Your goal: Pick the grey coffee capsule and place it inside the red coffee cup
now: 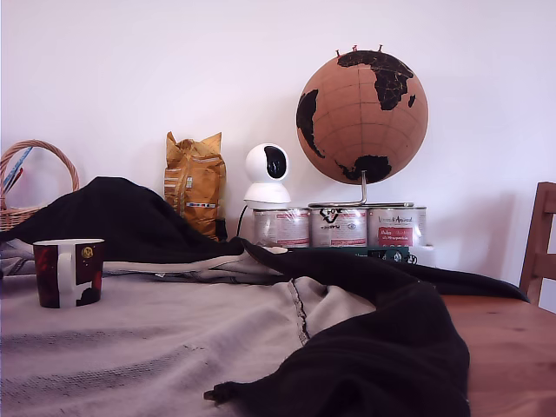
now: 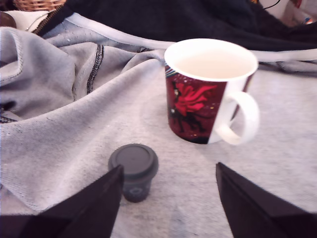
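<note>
The red coffee cup point(image 1: 69, 272) stands upright on the grey cloth at the exterior view's left, with its white band and gold emblem facing the camera. In the wrist view the cup point(image 2: 210, 91) shows a white handle and an empty pale inside. The grey coffee capsule point(image 2: 133, 171) sits on the cloth a short way from the cup, close to one dark finger point(image 2: 94, 208). My gripper point(image 2: 168, 198) is open with nothing between its fingers, hovering just short of the capsule. The exterior view shows neither the capsule nor the arm.
A grey cloth point(image 1: 156, 347) and a black garment point(image 1: 382, 347) cover the wooden table point(image 1: 508, 347). Behind stand a wicker basket point(image 1: 26, 178), an orange bag point(image 1: 195, 182), a white camera point(image 1: 267, 174), three silver tins point(image 1: 339, 226), a cork globe point(image 1: 362, 115) and a chair point(image 1: 540, 248).
</note>
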Robot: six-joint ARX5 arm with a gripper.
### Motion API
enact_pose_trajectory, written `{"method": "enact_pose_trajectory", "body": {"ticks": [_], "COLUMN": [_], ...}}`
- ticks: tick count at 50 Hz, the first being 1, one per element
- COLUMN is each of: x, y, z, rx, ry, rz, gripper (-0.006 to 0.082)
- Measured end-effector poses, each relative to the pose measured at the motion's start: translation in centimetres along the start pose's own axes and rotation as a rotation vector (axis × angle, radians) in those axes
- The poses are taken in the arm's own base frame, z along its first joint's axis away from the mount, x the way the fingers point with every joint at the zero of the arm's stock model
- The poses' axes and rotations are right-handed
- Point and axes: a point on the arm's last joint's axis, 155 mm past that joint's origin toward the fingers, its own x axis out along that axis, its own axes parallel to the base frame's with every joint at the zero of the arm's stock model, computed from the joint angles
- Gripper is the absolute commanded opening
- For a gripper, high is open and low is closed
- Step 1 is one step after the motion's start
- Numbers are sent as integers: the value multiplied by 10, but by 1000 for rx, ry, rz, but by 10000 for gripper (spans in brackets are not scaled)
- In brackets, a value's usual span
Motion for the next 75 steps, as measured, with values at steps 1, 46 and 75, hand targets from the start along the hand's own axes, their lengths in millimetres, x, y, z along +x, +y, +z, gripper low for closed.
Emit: {"method": "enact_pose_trajectory", "body": {"ticks": [1,46,75], "x": [2,42,54], "y": [2,0,-27], "z": [-2,5,104], "rx": [-2,4,-32], "ry": [5,15,-274], "rz": [2,-88,-167], "gripper": [544,181,182]}}
